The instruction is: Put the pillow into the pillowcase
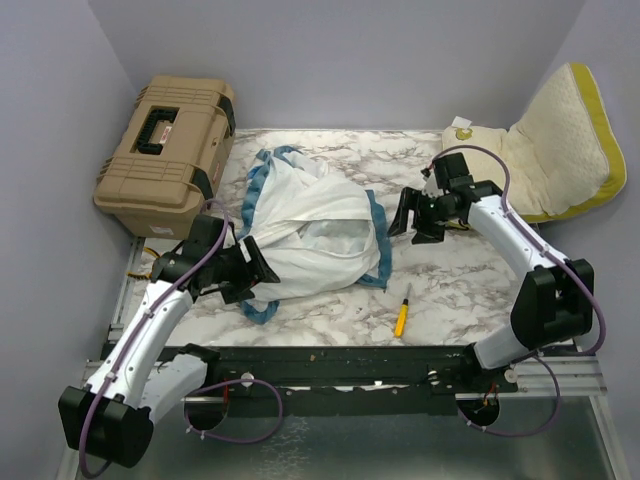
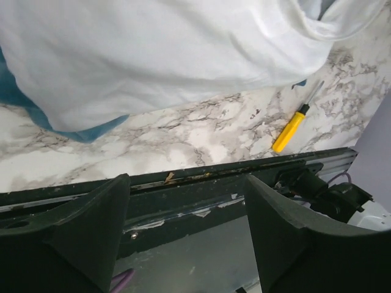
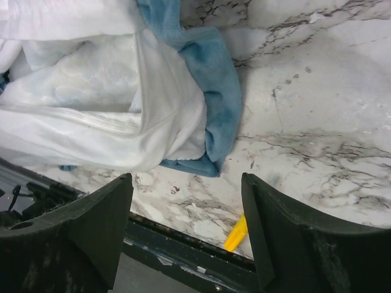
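Top view: the pillowcase, white side out with blue trim, lay crumpled at the centre of the marble counter, while the pillow leaned against the wall at the upper right. The jaws of the left arm stood spread and empty at the pillowcase's lower-left edge; those of the right arm stood spread and empty just right of it. A yellow screwdriver lay near the counter's lower edge, and a tan case sat at the upper left.
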{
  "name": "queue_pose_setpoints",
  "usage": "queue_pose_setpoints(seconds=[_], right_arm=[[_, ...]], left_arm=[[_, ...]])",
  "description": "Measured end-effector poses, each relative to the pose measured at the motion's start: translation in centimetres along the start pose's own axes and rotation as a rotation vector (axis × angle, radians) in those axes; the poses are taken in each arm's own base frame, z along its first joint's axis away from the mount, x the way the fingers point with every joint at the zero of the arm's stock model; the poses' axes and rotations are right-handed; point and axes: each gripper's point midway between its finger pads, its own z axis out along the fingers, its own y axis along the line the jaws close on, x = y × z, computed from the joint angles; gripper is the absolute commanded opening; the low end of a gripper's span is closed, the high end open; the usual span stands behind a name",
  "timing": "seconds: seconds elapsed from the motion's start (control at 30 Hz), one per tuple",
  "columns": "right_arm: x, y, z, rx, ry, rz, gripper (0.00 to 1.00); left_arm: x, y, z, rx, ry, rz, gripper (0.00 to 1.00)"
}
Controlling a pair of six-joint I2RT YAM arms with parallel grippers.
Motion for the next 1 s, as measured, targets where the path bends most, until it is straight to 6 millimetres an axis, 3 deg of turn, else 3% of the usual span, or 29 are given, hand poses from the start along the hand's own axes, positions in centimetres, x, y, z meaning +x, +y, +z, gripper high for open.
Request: queue_pose_setpoints(seconds=[0.13, 0.3, 0.43, 0.57, 0.8, 0.93, 1.0], right_arm=[[-1.1, -0.7, -1.3, 0.069, -0.086, 0.019, 0.86], [-2.6, -2.6, -2.6, 0.199, -0.197, 0.091, 0.90], [-3.9, -5.2, -2.9, 0.323, -0.272, 0.218, 0.89], [-5.6, -9.6, -3.3, 0.425, -0.334, 0.416, 0.88], [-8.4, -17.1, -2.6, 0.496, -0.405, 0.688, 0.88], [-10.4, -19.0, -0.8, 0.489, -0.414, 0.740, 0.84], [-11.5, -19.5, 0.3, 0.473, -0.414, 0.745, 0.73]], left_arm=[[-1.9, -1.8, -0.4, 0.009, -0.011, 0.054, 0.77], [-4.4, -3.0, 1.6, -0.008, 0.009, 0.098, 0.77], [-6.2, -4.1, 3.1, -0.005, 0.023, 0.128, 0.77], [-8.0, -6.0, 3.8, 0.033, 0.017, 0.167, 0.77], [-8.4, -7.1, 3.8, 0.078, 0.017, 0.211, 0.77], [-8.0, -7.0, 3.6, 0.089, 0.021, 0.216, 0.77], [-7.6, -6.7, 3.5, 0.092, 0.022, 0.217, 0.77]])
